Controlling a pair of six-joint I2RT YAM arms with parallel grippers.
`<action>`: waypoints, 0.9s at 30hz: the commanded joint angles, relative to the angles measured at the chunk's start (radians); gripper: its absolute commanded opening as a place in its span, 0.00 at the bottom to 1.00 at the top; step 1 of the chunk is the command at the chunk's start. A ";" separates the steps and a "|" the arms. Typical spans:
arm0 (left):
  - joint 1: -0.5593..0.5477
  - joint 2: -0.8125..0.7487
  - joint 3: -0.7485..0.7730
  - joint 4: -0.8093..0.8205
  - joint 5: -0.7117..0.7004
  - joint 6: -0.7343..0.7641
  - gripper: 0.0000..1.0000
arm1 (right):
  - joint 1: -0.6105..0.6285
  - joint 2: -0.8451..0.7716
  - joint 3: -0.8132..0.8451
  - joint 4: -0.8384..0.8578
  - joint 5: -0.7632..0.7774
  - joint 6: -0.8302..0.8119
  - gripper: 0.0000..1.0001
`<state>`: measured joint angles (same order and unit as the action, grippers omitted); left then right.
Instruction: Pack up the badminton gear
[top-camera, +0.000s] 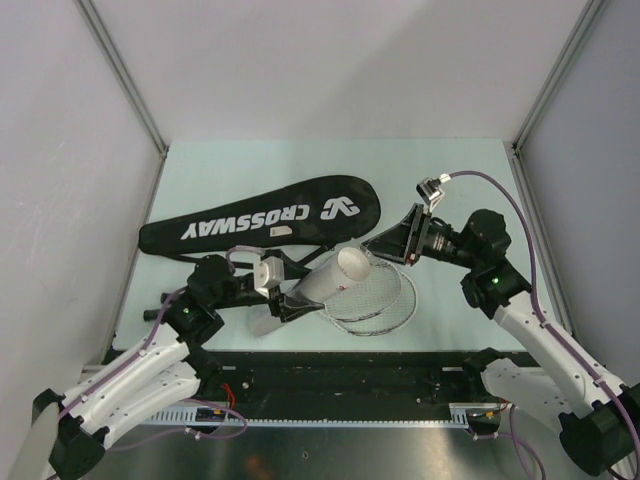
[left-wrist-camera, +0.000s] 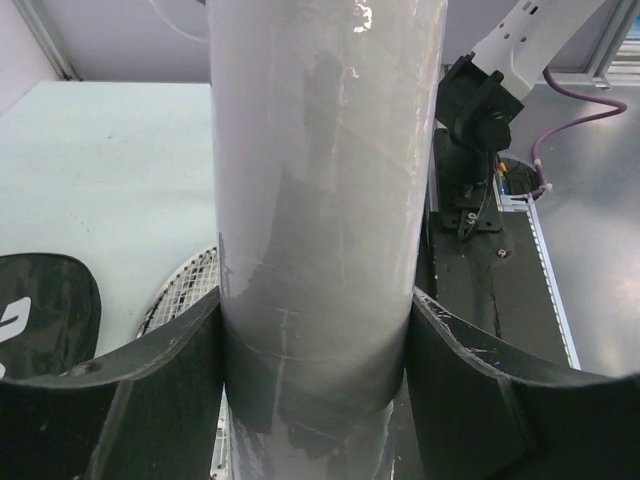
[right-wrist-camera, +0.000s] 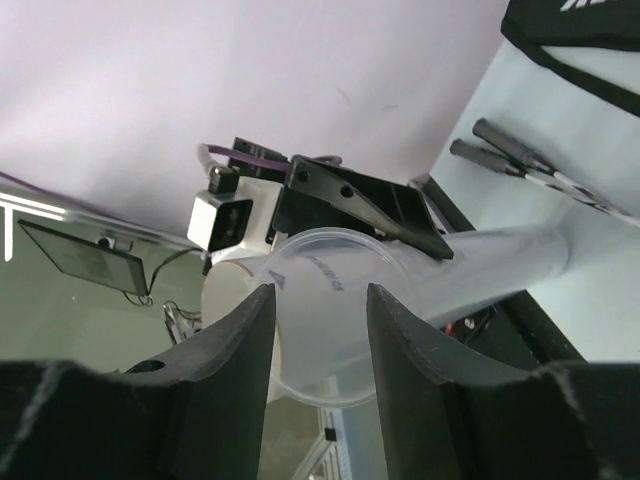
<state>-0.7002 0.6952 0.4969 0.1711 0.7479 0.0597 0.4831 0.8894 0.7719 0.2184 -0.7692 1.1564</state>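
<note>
L gripper (top-camera: 295, 292) is clamped round the white tube (top-camera: 325, 285) approx mid-length, fingers (left-wrist-camera: 150, 390) tight on both sides. It holds the tube tilted above the table (top-camera: 450, 180) near the middle of the near edge, upper end raised over the two rackets (top-camera: 385, 300), whose heads lie overlapped on the table w/ handles running toward the left edge. R gripper (right-wrist-camera: 320, 290) sits just off that upper end, fingers parted partway & the tube's clear round lid between them. The black CROSSWAY bag (top-camera: 260, 222) lies flat beyond the tube, from table centre toward the left edge.
</note>
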 joint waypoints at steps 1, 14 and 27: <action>-0.005 -0.014 0.029 0.102 0.027 0.012 0.00 | -0.003 0.000 0.099 -0.082 -0.094 -0.110 0.47; -0.007 0.128 0.113 0.099 -0.110 -0.112 0.00 | 0.161 0.036 0.107 -0.025 0.123 -0.064 0.27; -0.007 0.173 0.155 0.102 -0.168 -0.210 0.00 | 0.429 -0.055 0.124 -0.294 0.664 -0.410 0.13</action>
<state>-0.7197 0.8497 0.5755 0.1921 0.7536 -0.0311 0.7574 0.8684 0.8799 0.0856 -0.2192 0.8982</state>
